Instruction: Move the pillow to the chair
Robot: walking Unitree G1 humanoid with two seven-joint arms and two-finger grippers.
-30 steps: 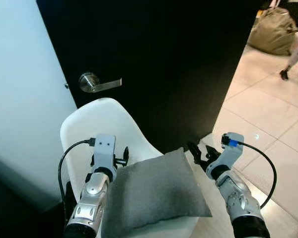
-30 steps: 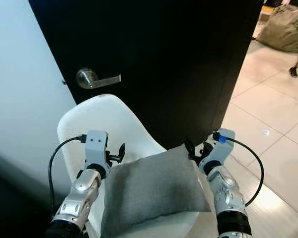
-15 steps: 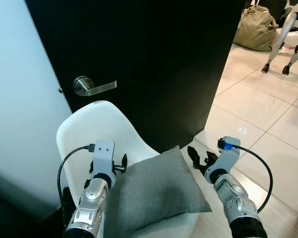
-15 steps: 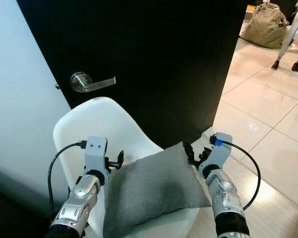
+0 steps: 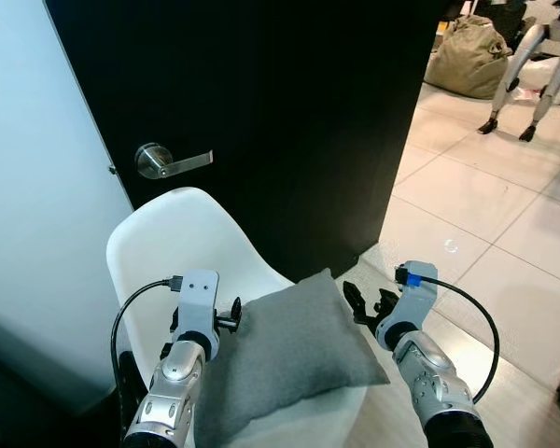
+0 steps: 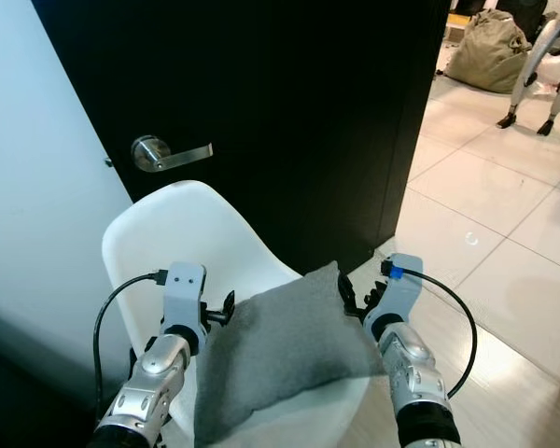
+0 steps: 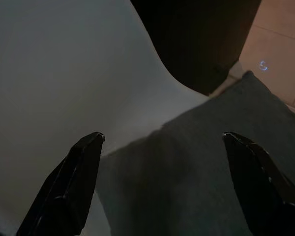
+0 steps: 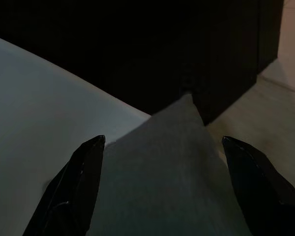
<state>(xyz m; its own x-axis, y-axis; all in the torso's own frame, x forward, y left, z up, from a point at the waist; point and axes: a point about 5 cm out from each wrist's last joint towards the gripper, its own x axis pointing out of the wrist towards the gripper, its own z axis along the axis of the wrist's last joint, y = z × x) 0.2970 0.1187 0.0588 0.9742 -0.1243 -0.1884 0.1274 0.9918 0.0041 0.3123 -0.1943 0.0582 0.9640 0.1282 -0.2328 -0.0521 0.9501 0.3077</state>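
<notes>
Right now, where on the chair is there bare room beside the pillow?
Bare seat shows at the white chair's front edge, in front of the grey pillow. The right edge is crowded: pillow overhangs there, with the right gripper alongside.

Both head views look down from above at the white chair [image 5: 191, 233] (black door [image 5: 289, 112] behind); each wrist view peers closely along its fingers at the pillow [image 7: 221, 167].

A black door [image 5: 289, 112] spans 10 to 1 o'clock, with a silver lever handle [image 5: 168, 161] at 10 o'clock. A pale wall [image 5: 28, 187] runs along 9 o'clock. Glossy cream floor tiles [image 5: 485, 215] spread at 2 to 4 o'clock. At 1 o'clock lie an olive beanbag [image 5: 473, 54] and the 2 legs of another robot [image 5: 523, 65].
</notes>
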